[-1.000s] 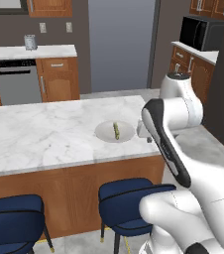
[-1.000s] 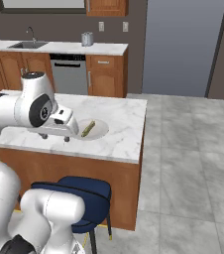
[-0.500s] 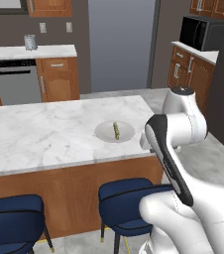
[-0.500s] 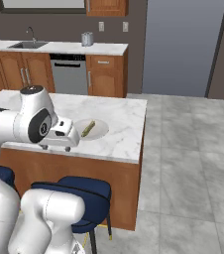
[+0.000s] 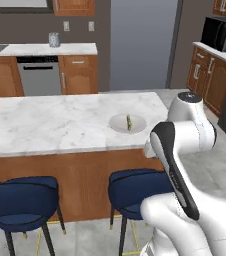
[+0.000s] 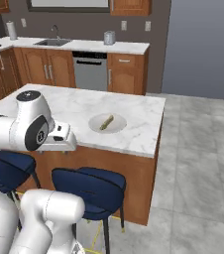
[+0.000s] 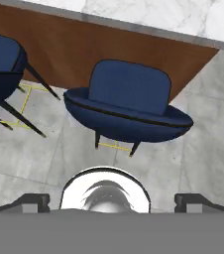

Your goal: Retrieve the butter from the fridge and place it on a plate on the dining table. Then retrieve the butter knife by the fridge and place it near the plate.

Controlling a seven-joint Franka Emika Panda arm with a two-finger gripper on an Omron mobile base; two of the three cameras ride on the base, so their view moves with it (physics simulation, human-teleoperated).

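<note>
The butter (image 6: 106, 121) lies on the plate (image 6: 95, 127) on the dining table (image 6: 74, 106). The gripper (image 7: 112, 201), fingers spread apart and empty, hangs off the table's edge, above a blue stool (image 7: 128, 106).

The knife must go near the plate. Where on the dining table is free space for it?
The dining table is bare marble left of the plate holding the butter, and toward the far edge. The strip between the plate and the near edge is narrower.
</note>
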